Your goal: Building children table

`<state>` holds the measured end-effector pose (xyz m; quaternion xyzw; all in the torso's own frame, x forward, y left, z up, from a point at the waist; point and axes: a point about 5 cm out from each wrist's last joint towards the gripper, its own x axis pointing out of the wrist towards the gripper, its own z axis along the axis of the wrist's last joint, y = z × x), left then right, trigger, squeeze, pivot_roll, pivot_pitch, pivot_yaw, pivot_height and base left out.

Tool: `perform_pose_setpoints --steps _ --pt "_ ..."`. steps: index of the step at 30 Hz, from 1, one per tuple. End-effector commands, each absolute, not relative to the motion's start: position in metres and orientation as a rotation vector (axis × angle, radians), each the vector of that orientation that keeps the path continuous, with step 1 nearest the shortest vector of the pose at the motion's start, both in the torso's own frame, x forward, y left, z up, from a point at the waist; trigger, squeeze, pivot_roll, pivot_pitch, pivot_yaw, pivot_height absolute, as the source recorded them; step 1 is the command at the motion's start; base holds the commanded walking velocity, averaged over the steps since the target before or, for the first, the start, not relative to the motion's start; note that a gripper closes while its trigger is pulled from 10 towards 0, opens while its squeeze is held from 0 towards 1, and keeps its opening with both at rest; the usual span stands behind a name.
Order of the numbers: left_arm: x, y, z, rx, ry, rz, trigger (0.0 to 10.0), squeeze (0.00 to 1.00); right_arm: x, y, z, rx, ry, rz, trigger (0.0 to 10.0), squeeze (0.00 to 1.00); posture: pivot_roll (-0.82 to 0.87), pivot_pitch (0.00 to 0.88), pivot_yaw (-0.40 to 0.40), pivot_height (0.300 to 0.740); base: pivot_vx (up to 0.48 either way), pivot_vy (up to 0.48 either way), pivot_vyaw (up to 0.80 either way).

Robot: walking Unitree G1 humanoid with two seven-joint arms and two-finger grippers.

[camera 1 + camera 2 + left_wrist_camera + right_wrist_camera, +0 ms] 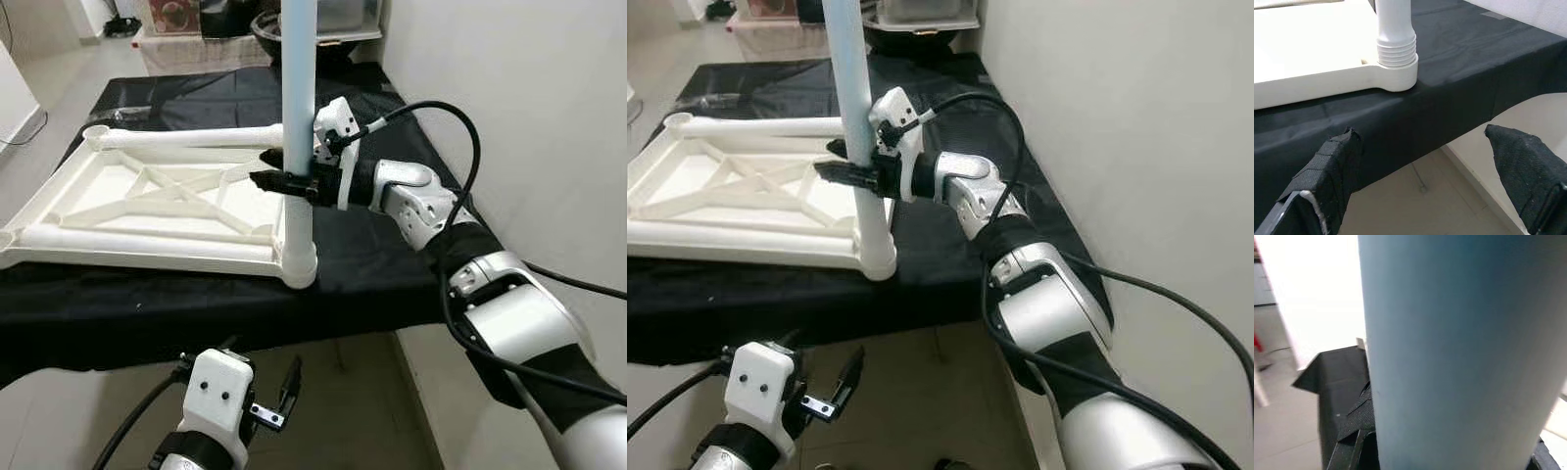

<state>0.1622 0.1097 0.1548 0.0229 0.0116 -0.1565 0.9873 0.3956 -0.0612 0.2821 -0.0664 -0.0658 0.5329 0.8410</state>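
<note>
Upside-down white plastic children's tabletop (pixel 147 206) lies flat on the black cloth-covered bench (pixel 372 264), its ribbed underside facing up and its near right corner close to the bench's front edge. From that corner's round socket (pixel 299 266) a pale blue plastic leg tube (pixel 298 88) rises straight up and out past the top of the head views. Right gripper (pixel 287 168) reaches in from the bench's right side and clamps the tube a little above the socket, black fingers closed on either side of it. Its wrist view is nearly all blue tube (pixel 1459 352), with a scrap of black fingertip (pixel 1356 431) at the base and a corner of the black cloth behind. Left gripper (pixel 277 404) is in front of the bench's front edge, over the tiled floor (pixel 343 401), fingers spread and holding nothing. Its wrist view catches what the head views miss: a ridged white collar (pixel 1396 49) where the leg enters the corner socket, framed between its two padded fingertips (pixel 1332 171). Storage bins (pixel 186 29) stand beyond the bench's far edge.
</note>
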Motion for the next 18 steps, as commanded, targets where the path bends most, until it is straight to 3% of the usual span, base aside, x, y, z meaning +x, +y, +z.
perform_pose_setpoints --steps 1,6,10,12,18 --pt "0.161 0.111 0.150 0.053 0.041 -0.312 10.0 0.00 0.399 -0.065 0.258 -0.147 -0.041 1.065 10.0 0.00 0.11 0.196 -0.028 0.740 0.000 0.000 0.00" --pt "0.163 0.113 0.151 0.057 0.037 -0.302 10.0 0.00 0.410 -0.066 0.258 -0.146 -0.045 0.772 10.0 0.00 0.11 0.201 -0.028 0.740 0.000 0.000 0.00" --pt "0.163 0.114 0.151 0.059 0.037 -0.300 10.0 0.00 0.414 -0.068 0.256 -0.122 -0.028 0.671 10.0 0.00 0.11 0.201 -0.028 0.740 0.000 0.000 0.00" --pt "0.163 0.114 0.151 0.059 0.037 -0.301 10.0 0.00 0.420 -0.074 0.255 -0.105 -0.015 0.441 10.0 0.00 0.11 0.201 -0.028 0.740 0.000 0.000 0.00" --pt "0.164 0.114 0.151 0.060 0.034 -0.299 10.0 0.00 0.421 -0.071 0.252 -0.135 0.002 0.294 10.0 0.00 0.10 0.207 -0.030 0.740 0.000 0.000 0.00"
